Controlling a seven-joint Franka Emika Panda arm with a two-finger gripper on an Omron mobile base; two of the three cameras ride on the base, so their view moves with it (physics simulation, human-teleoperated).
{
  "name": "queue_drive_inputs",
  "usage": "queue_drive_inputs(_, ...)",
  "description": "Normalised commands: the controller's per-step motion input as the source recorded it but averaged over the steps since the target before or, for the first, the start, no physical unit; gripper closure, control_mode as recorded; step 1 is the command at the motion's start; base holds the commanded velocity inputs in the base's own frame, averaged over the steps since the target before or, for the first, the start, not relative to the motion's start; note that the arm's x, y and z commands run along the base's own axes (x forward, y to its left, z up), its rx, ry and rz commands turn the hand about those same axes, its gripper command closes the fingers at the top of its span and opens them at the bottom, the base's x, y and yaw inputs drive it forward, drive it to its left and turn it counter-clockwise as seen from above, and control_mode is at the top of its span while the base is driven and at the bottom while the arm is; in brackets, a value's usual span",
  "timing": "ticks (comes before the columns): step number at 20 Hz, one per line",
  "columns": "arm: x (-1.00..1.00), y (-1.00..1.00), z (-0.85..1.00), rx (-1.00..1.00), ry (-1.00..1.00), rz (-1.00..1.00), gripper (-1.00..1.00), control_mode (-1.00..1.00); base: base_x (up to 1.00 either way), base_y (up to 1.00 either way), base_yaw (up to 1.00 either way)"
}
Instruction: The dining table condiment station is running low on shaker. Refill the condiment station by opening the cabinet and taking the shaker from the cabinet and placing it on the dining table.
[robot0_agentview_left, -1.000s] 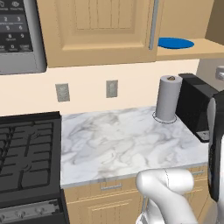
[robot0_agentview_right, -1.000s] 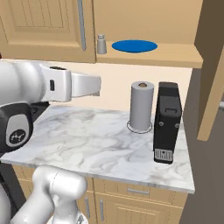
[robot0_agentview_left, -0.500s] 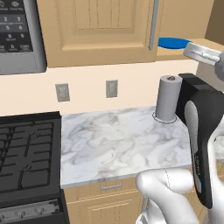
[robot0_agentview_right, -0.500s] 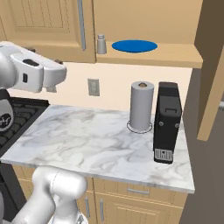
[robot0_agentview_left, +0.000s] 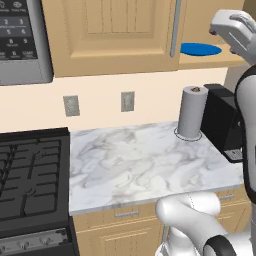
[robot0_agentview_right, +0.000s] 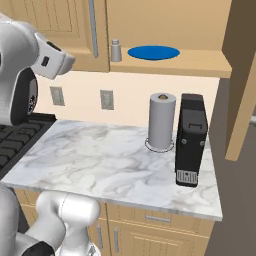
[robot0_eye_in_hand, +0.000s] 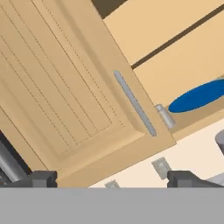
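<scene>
Cabinet (robot0_agentview_right: 60, 30) right side open; left door shut, its silver bar handle (robot0_eye_in_hand: 134, 103) visible. Shaker (robot0_agentview_right: 116, 51) upright on the cabinet shelf, just beside the closed door's edge, near a blue plate (robot0_agentview_right: 153, 52). Fingers (robot0_eye_in_hand: 43, 178) spread wide, holding nothing, raised facing the closed door, apart from the shaker. Below on the marble tabletop (robot0_agentview_right: 100, 165): paper-towel roll (robot0_agentview_right: 162, 122) beside a black appliance (robot0_agentview_right: 191, 140).
</scene>
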Motion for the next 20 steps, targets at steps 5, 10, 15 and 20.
queue_drive_inputs(5,0.34,0.01,0.02,0.01,0.00,0.15,-1.00,-1.00,0.00,0.00,0.00)
queue_drive_inputs(10,0.50,0.04,-0.04,0.00,0.00,0.03,-1.00,-1.00,0.00,0.00,0.00)
queue_drive_inputs(15,0.45,0.00,-0.05,0.00,0.00,0.00,-1.00,-1.00,0.00,0.00,0.00)
queue_drive_inputs(20,0.37,0.00,-0.11,0.00,-0.02,-0.02,-1.00,-1.00,0.00,0.00,0.00)
